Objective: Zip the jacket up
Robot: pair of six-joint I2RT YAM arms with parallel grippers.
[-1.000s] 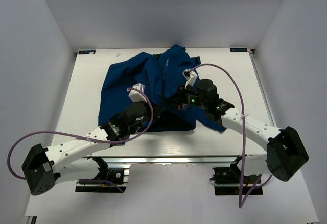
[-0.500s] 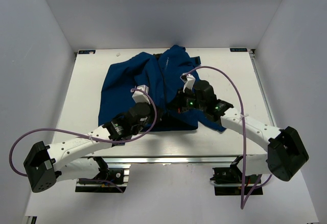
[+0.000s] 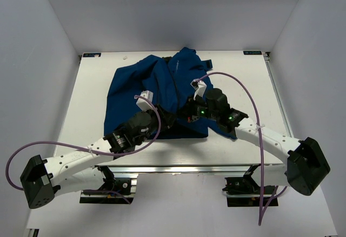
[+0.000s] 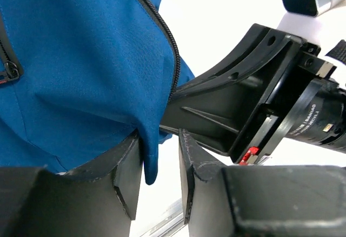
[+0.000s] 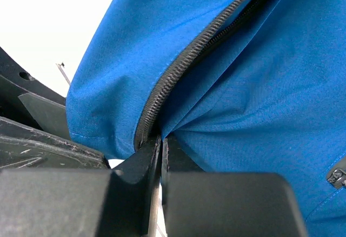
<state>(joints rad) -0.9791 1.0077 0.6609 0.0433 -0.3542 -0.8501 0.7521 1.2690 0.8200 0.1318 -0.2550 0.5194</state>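
The royal-blue jacket (image 3: 151, 86) lies crumpled on the white table (image 3: 86, 102). Both grippers meet at its near hem. In the left wrist view, my left gripper (image 4: 161, 150) is open. A corner of the jacket (image 4: 81, 59) hangs between its fingers, against the left one, and the dark zipper (image 4: 162, 26) runs up from there. From above, the left gripper (image 3: 172, 119) sits just left of the right gripper (image 3: 186, 113). My right gripper (image 5: 161, 140) is shut on the jacket (image 5: 259, 86), pinching the fabric at the lower end of the zipper teeth (image 5: 184, 59).
The right gripper's black body (image 4: 243, 102) sits close in front of the left fingers. A pocket zipper pull (image 4: 8, 69) lies to the left. Purple cables (image 3: 238, 80) arch over both arms. The table's front rail (image 3: 178, 168) runs in front of the hem.
My left gripper has gone from shut to open, so the hem corner now hangs loose between its fingers. The right gripper stays shut on the zipper edge, shifted slightly.
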